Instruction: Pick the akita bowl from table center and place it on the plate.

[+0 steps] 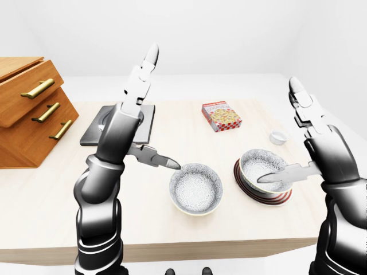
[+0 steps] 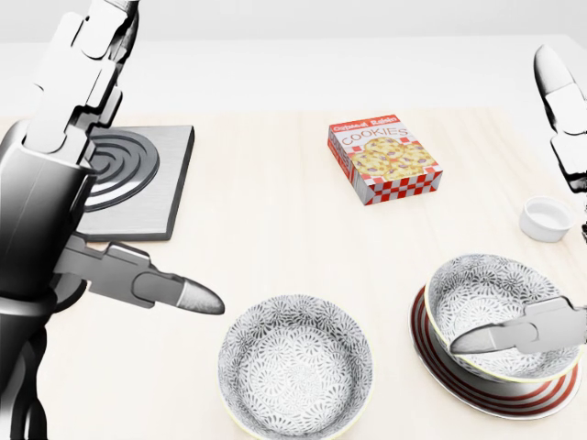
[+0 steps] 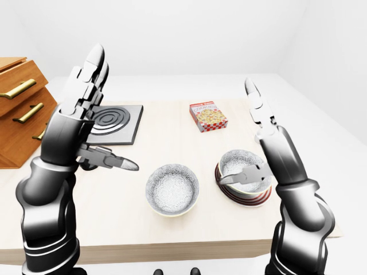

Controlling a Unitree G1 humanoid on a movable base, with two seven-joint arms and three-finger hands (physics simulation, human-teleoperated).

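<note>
Wooden drawer chest (image 1: 31,112) in eye views only; cookie box (image 2: 384,158) lettering legible in head view.

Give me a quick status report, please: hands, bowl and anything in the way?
Left hand and right hand open, raised, holding nothing. One bowl sits on the plate; second bowl on the table beside it. Cookie box stands apart.

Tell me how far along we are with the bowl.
Done: one patterned bowl sits on the striped plate. In hand: nothing; left hand and right hand are open, raised. Left: apparently only withdrawing; a second bowl remains on the table.
</note>
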